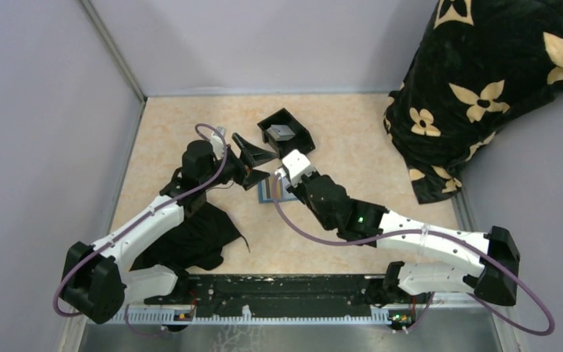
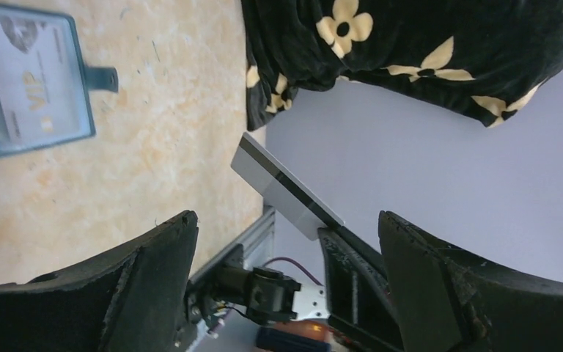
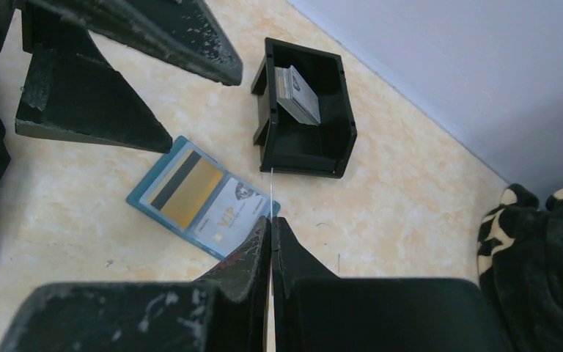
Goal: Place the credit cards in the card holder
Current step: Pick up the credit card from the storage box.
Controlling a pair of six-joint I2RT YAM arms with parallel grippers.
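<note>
The teal card holder (image 3: pixel 199 195) lies open on the table, a tan-yellow striped card (image 3: pixel 187 187) in one pocket and a grey VIP card (image 3: pixel 229 213) in the other. My right gripper (image 3: pixel 271 221) is shut on a thin pale credit card with a black stripe (image 2: pixel 282 185), held on edge high above the table. In the top view the right gripper (image 1: pixel 281 174) sits close beside my left gripper (image 1: pixel 257 163). The left gripper (image 2: pixel 286 220) stands open with nothing in it, the held card just beyond its fingertips.
A black open-topped tray (image 3: pixel 337 125) with a stack of grey cards (image 3: pixel 297 95) stands just behind the holder. A black floral cloth (image 1: pixel 484 88) fills the right rear corner. A dark cloth (image 1: pixel 190 238) lies by the left arm. Walls close the left and back.
</note>
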